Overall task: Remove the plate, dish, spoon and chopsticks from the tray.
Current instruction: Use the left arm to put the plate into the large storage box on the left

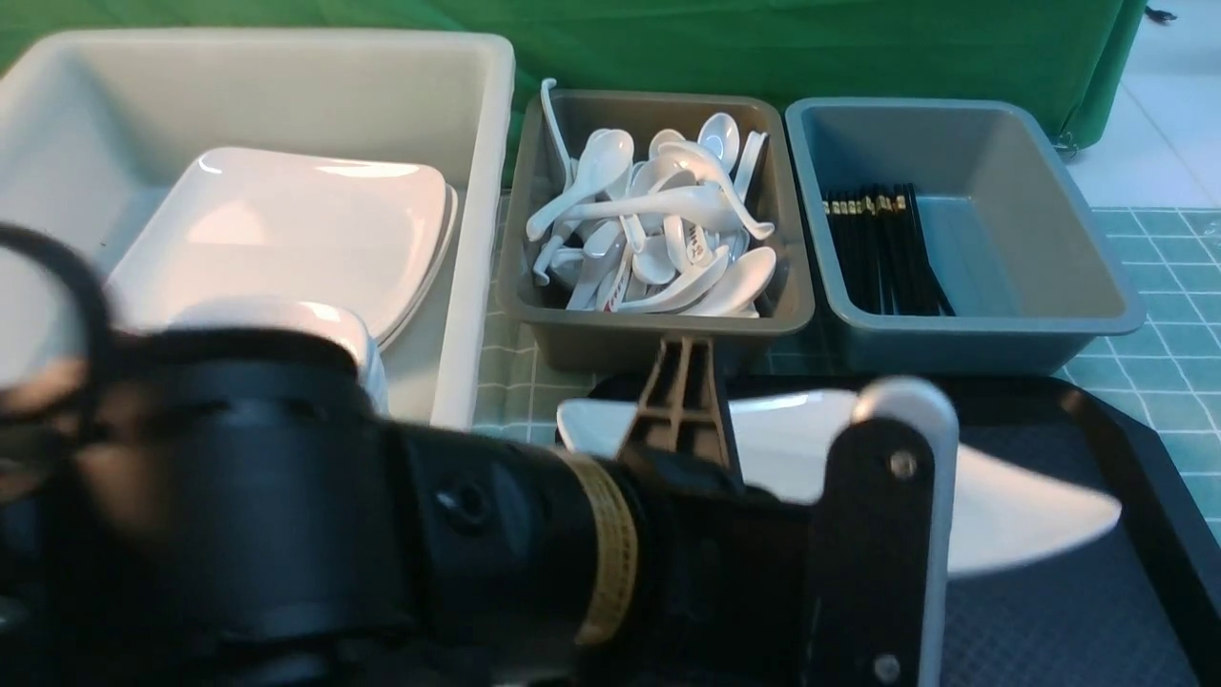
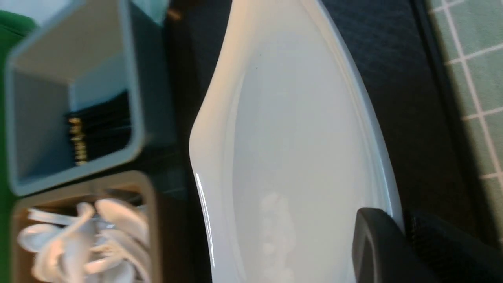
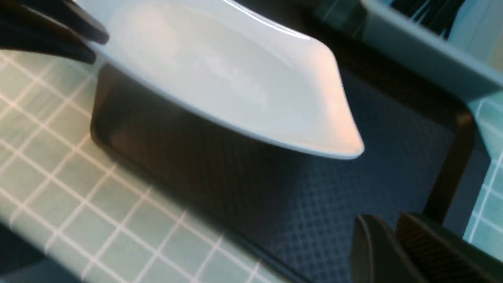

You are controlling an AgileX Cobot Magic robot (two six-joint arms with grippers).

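Note:
The large white plate (image 1: 1011, 506) hangs tilted above the black tray (image 1: 1049, 592). My left gripper (image 1: 682, 382) is shut on the plate's rim; in the left wrist view (image 2: 399, 218) one finger lies on top of the plate (image 2: 294, 118) and the other under it. My right gripper (image 3: 387, 222) is part open and empty over the tray floor (image 3: 314, 204), apart from the plate (image 3: 235, 78). A small white dish (image 1: 315, 320) sits in the white tub. Spoons (image 1: 658, 229) fill the middle bin. Black chopsticks (image 1: 882, 248) lie in the right bin. The visible tray floor carries nothing else.
The white tub (image 1: 467, 191) at the back left holds stacked plates (image 1: 286, 229). A brown-grey bin (image 1: 649, 334) and a blue-grey bin (image 1: 1068, 315) stand just behind the tray. My left arm (image 1: 286, 515) blocks the near left. The green checked cloth (image 3: 59, 157) surrounds the tray.

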